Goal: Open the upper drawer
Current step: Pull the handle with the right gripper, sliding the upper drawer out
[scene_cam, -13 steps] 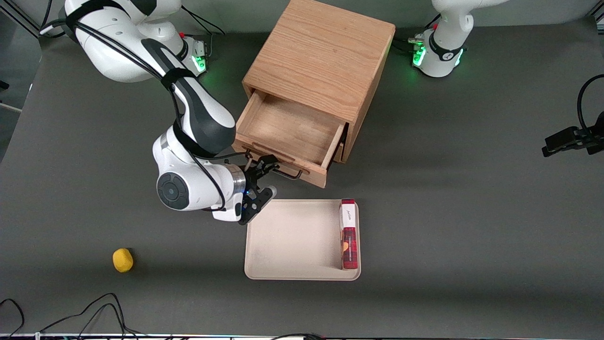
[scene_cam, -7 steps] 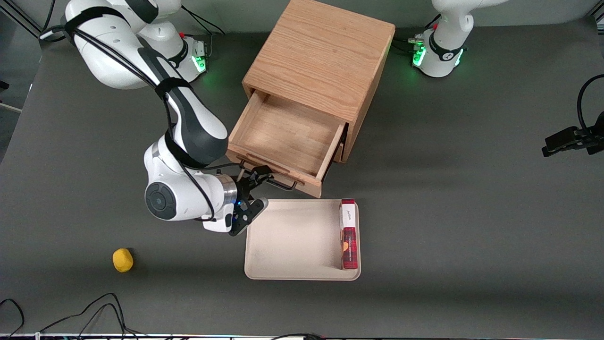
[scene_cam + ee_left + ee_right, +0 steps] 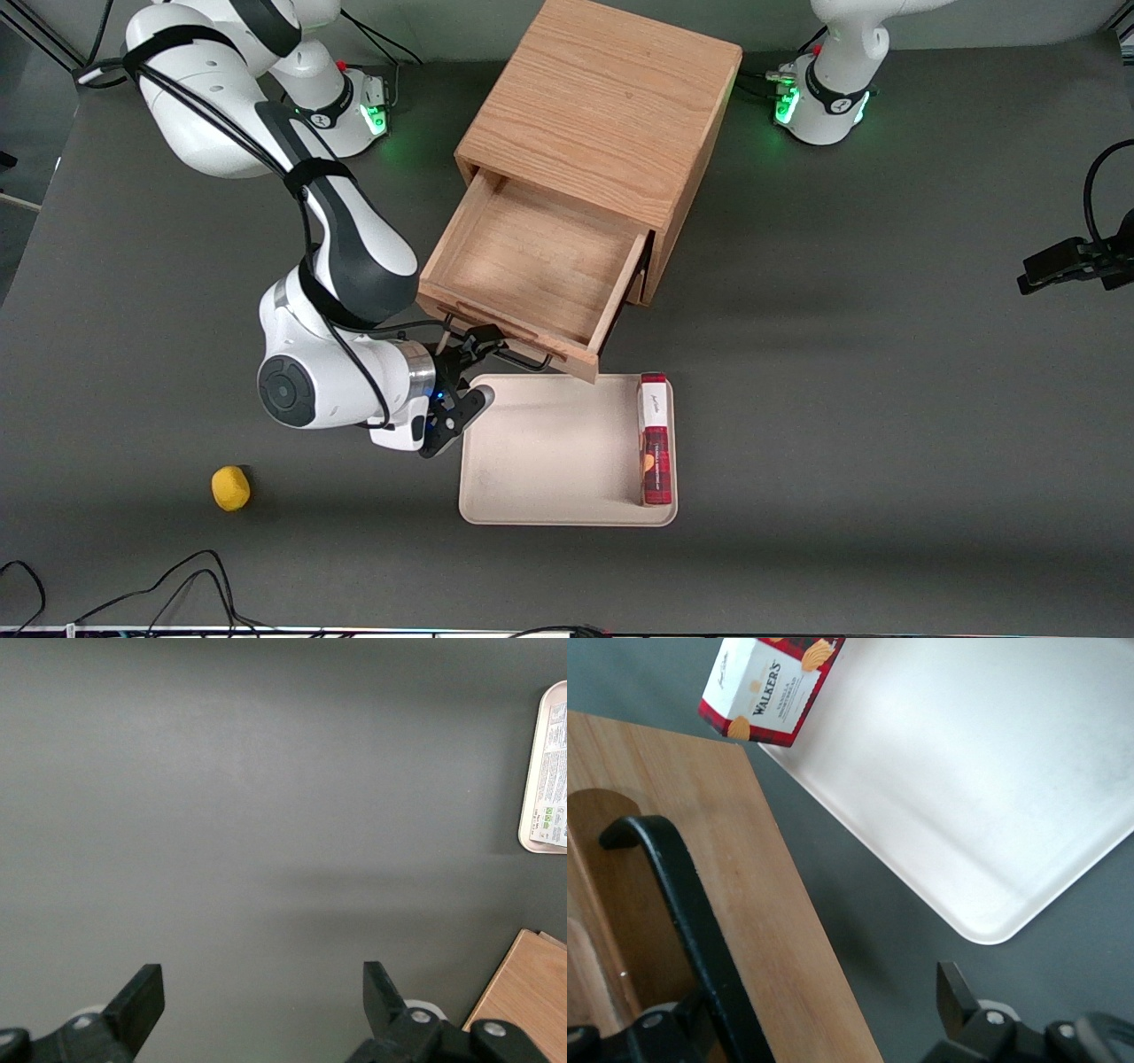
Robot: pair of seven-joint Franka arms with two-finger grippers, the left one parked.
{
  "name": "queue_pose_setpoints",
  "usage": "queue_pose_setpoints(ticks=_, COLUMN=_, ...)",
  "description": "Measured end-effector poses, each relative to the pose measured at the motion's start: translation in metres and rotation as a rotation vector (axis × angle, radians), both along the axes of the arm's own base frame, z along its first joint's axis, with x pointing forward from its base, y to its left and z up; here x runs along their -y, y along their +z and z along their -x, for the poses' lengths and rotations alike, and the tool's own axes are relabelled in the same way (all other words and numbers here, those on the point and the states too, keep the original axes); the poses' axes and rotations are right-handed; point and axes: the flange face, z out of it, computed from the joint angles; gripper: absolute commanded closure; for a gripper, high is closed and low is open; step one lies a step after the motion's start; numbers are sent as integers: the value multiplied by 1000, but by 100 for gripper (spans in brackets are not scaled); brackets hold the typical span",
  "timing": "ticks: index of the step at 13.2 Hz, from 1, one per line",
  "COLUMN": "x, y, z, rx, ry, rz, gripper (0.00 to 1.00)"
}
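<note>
The upper drawer (image 3: 523, 266) stands pulled well out of the light-oak cabinet (image 3: 602, 106), its shallow box empty inside. Its black wire handle (image 3: 524, 360) sits on the drawer front nearest the front camera. My right gripper (image 3: 477, 372) is at that handle and open. One finger (image 3: 481, 340) lies against the handle, the other (image 3: 469, 406) hangs over the tray's corner. The right wrist view shows the handle (image 3: 682, 904) on the drawer front (image 3: 762, 895), with the gripper (image 3: 824, 1001) spread wide across the front's edge.
A beige tray (image 3: 549, 452) lies just in front of the open drawer, with a red biscuit box (image 3: 656, 439) along its edge toward the parked arm. The tray (image 3: 966, 771) and box (image 3: 771, 678) also show in the right wrist view. A yellow lump (image 3: 230, 487) lies toward the working arm's end.
The upper drawer has slid farther out of the cabinet toward the front camera. My gripper has drawn back with the handle, and the drawer front now reaches the tray's edge.
</note>
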Motion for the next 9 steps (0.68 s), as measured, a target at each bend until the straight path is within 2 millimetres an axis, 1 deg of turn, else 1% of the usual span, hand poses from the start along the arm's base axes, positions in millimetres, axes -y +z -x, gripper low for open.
queue_pose_setpoints(ticks=6, x=26, y=1, z=-20, rx=32, ry=0, rz=8, gripper=0)
queue_pose_setpoints(ticks=9, x=29, y=0, z=-23, rx=30, ry=7, rz=4, gripper=0)
